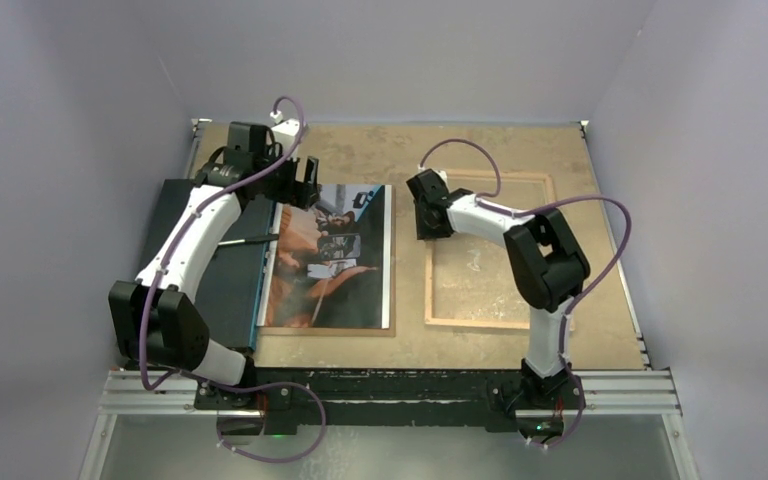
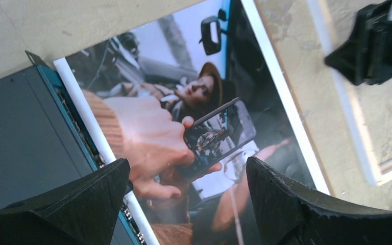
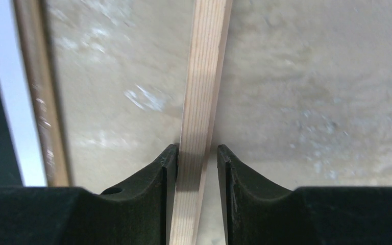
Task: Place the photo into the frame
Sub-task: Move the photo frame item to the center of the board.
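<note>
The photo (image 1: 332,255) lies flat on a brown backing board (image 1: 330,331), left of centre on the table. It takes up the middle of the left wrist view (image 2: 184,127). My left gripper (image 1: 305,180) hovers over the photo's far left corner, jaws wide open and empty (image 2: 186,163). The frame (image 1: 430,290) lies back-up to the right, showing light wood rails. My right gripper (image 1: 428,215) is at the frame's left rail. In the right wrist view its fingers straddle the wooden rail (image 3: 201,92). The left finger touches it and a small gap shows at the right finger (image 3: 196,149).
A plain dark flat board (image 1: 210,270) with a teal edge lies left of the photo, under my left arm; it also shows in the left wrist view (image 2: 25,132). Grey walls close in the tan table (image 1: 520,150). A metal rail (image 1: 610,390) runs along the near edge.
</note>
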You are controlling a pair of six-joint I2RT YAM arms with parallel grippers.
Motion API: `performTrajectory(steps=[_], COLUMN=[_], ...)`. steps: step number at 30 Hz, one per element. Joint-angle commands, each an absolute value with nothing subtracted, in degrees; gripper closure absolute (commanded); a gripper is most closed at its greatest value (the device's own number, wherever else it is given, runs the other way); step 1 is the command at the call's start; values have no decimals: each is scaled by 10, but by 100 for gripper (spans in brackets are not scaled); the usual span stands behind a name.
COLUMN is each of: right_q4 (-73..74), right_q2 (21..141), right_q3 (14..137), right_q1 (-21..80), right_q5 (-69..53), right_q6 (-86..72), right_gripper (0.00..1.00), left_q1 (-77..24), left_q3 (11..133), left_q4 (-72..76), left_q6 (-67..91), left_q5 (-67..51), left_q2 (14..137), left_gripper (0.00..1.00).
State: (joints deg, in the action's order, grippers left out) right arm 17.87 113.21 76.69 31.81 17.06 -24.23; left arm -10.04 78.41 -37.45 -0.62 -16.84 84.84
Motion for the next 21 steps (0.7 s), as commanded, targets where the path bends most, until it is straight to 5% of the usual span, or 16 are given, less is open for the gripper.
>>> performTrajectory(steps=[1,6,12,21], right_q4=[200,200,203,156], right_q2=[1085,1065,995,1042], right_q3=[712,700,726,805], right_q1=[304,304,330,569], right_q5=[192,206,224,266], right_q6=[-215,-204,-229,-255], right_gripper=[63,56,35,30], left_q1=[-99,-98,-94,-16], left_q3=[764,753,792,859], left_q4=[-370,-369,-388,-429], left_q6=[-53,-66,-61,-59], left_q5=[-147,-136,-110,-110], left_q2=[828,821,824,851], left_gripper=[17,17,14,10])
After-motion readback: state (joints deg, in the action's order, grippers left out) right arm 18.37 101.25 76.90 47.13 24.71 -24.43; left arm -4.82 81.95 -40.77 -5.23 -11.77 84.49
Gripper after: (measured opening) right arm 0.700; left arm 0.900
